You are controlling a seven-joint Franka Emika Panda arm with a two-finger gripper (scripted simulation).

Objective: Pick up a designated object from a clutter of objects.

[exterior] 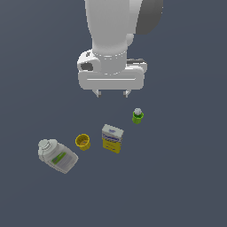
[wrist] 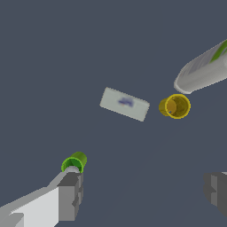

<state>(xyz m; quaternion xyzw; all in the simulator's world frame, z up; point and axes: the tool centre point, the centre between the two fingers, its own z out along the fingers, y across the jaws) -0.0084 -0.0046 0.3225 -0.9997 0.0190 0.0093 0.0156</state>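
while the gripper [exterior: 112, 93] hangs spread and empty, four items sit on the floor below.
one yellow box [exterior: 111, 138] stands between one yellow cup [exterior: 83, 142] and one green cup [exterior: 138, 115]; one white jug [exterior: 56, 155] lies beyond the yellow cup.

White rounded arm, grey shoulder patch, tool [exterior: 112, 93] with grey fingertips [wrist: 70, 195]

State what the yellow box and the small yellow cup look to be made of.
Yellow box: likely printed cardboard, matte; flat faces, sharp edges, a pale printed top. Small yellow cup: probably plastic, slightly see-through in the wrist view, with a thin open rim. Being simulator renders, neither is certain.
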